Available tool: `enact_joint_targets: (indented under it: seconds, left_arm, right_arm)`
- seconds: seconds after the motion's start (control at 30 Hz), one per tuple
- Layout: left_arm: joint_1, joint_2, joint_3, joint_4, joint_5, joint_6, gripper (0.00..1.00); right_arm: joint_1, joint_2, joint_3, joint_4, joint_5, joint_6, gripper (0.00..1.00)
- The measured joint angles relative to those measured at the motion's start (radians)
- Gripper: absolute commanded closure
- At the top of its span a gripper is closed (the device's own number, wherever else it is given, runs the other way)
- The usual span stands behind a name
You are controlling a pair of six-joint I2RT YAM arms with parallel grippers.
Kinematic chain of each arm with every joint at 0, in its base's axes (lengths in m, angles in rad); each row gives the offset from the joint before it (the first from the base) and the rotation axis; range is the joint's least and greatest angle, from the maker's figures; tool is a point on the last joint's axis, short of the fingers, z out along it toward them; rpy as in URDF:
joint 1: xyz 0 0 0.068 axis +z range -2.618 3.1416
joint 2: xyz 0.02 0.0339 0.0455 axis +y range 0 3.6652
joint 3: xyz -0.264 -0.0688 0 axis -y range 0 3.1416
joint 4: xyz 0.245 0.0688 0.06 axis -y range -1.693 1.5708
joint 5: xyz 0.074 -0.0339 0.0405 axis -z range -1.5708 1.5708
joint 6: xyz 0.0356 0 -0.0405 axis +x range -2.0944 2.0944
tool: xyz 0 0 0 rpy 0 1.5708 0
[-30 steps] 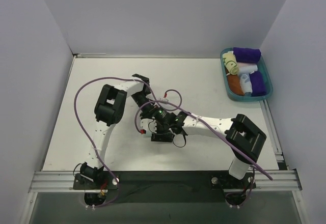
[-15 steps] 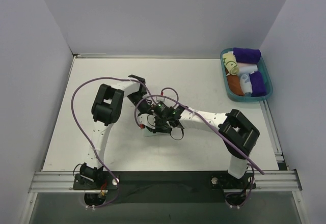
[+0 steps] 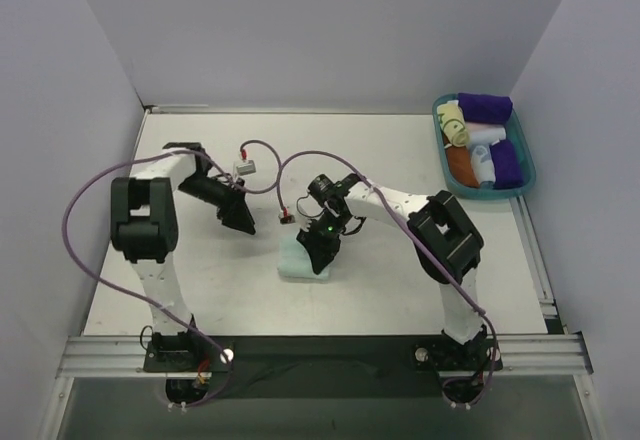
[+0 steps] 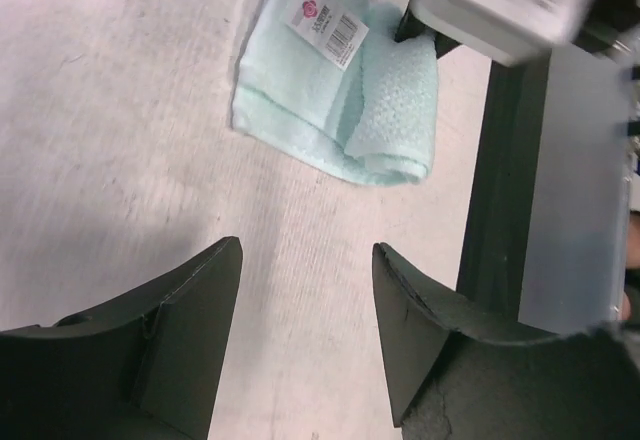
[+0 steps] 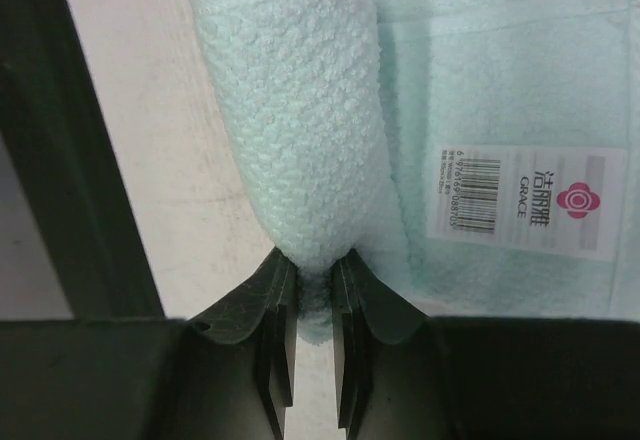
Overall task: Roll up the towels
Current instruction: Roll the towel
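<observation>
Mint-aqua towel (image 3: 292, 265), lower centre: I see my right gripper (image 5: 312, 275) pinching its rolled edge; left gripper (image 4: 305, 295) gapes empty.

White links (image 3: 166, 290), black joints (image 3: 140, 222), purple cables (image 3: 66, 222), seemingly dark jaws

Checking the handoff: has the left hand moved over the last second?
Yes. The left hand has pulled back to the left, away from the mint towel and farther from the teal tray on the right.
</observation>
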Motion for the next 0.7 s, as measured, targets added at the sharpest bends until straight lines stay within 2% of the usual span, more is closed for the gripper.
enact_joint_targets:
  seconds: [0.17, 0.37, 0.5, 0.7]
  left_arm:
    - [0.076, -0.225, -0.178, 0.109, -0.023, -0.019, 0.35]
    - [0.047, -0.586, -0.443, 0.299, -0.105, -0.035, 0.35]
    - [-0.105, -0.815, -0.622, 0.452, -0.195, -0.037, 0.27]
    - [-0.458, -1.048, -0.859, 0.724, -0.395, -0.055, 0.25]
  right_arm:
    - [-0.060, 0.146, 0.131, -0.136, -0.169, 0.051, 1.00]
    - [-0.090, 0.286, 0.249, -0.298, -0.307, 0.072, 1.00]
    - [-0.104, 0.366, 0.311, -0.392, -0.373, 0.068, 1.00]
    - [-0.124, 0.454, 0.386, -0.516, -0.432, 0.031, 1.00]
